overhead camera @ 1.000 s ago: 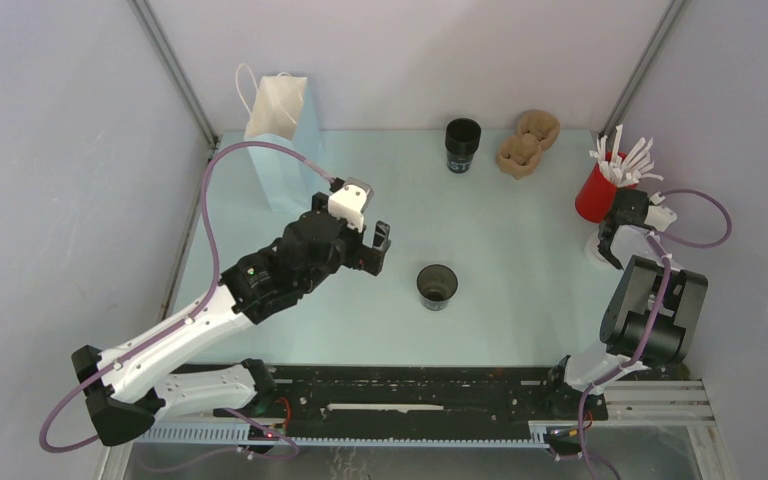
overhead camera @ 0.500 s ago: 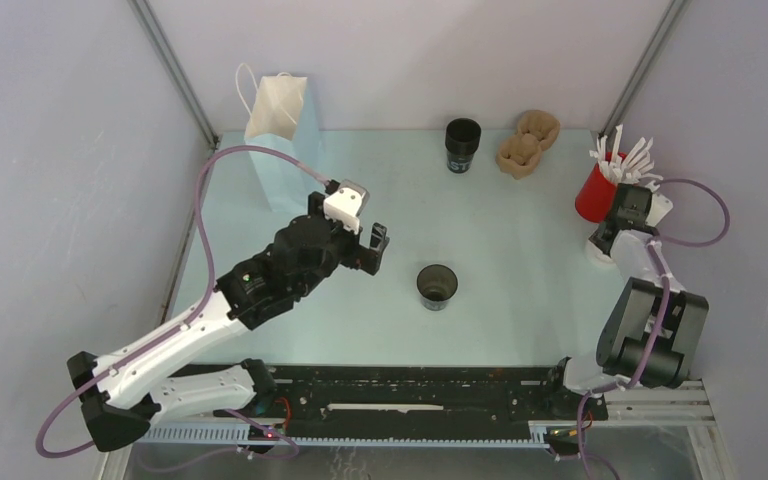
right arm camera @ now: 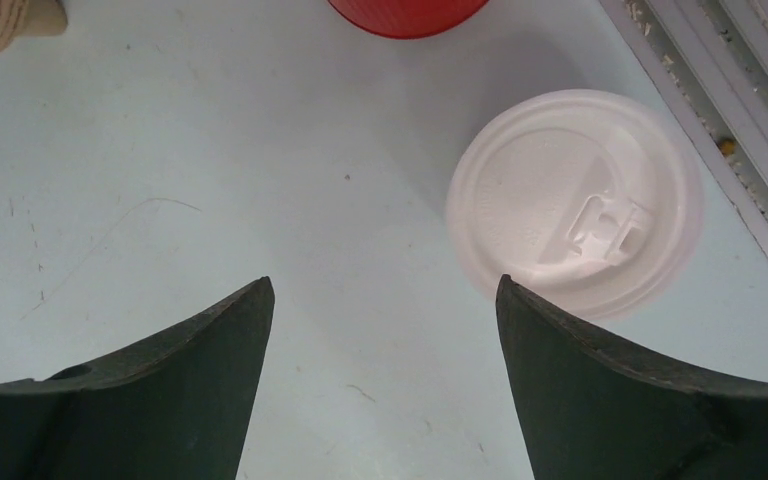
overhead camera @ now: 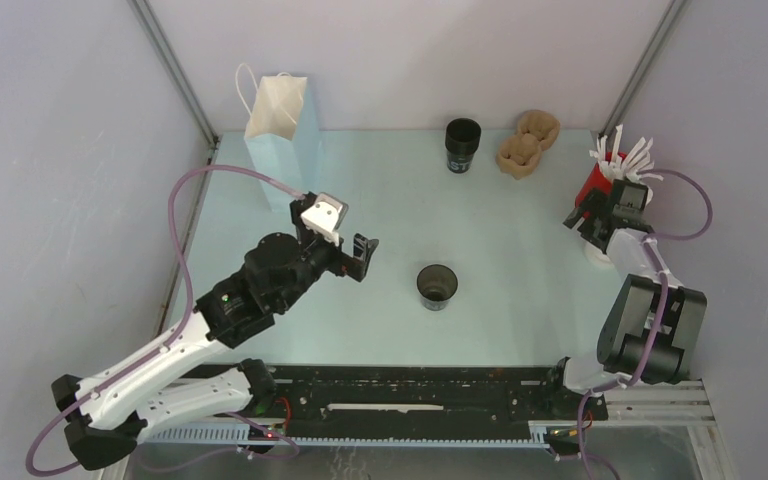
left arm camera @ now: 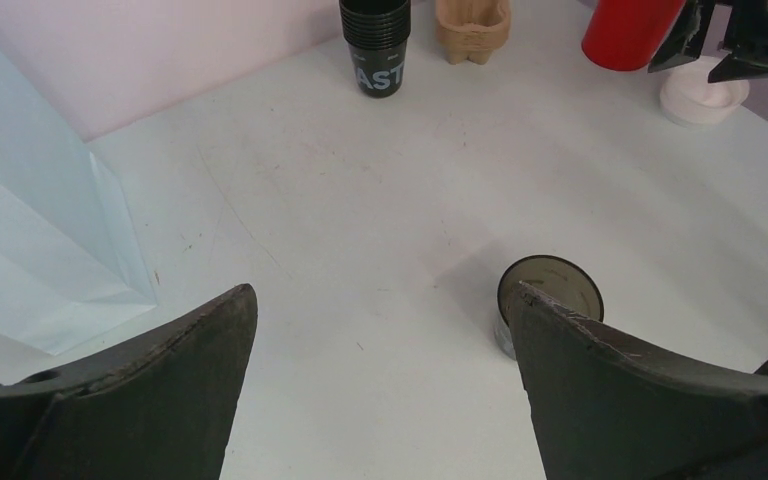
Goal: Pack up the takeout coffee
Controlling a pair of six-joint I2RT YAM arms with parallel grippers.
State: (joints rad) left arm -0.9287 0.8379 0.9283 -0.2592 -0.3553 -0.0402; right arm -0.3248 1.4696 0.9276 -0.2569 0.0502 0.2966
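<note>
No takeout coffee with a lid on it shows in any view. A lidless black cup [overhead camera: 437, 286] stands mid-table, and in the left wrist view this cup [left arm camera: 550, 300] peeks out behind the right finger. A loose white domed lid [right arm camera: 575, 200] lies flat on the table at the far right, beside the right finger of my right gripper [right arm camera: 382, 280]. That gripper [overhead camera: 588, 222] is open and holds nothing. My left gripper [overhead camera: 360, 255] hovers left of the lidless cup; the left gripper [left arm camera: 382, 290] is wide open over bare table.
A red cup of white sticks [overhead camera: 600, 180] stands just behind the right gripper. A stack of black cups [overhead camera: 463, 143] and brown pulp carriers [overhead camera: 527, 140] sit at the back. A pale blue paper bag [overhead camera: 282, 140] stands back left.
My right gripper has opened and swung up toward the red cup. The left arm has drawn back slightly to the left, still open.
</note>
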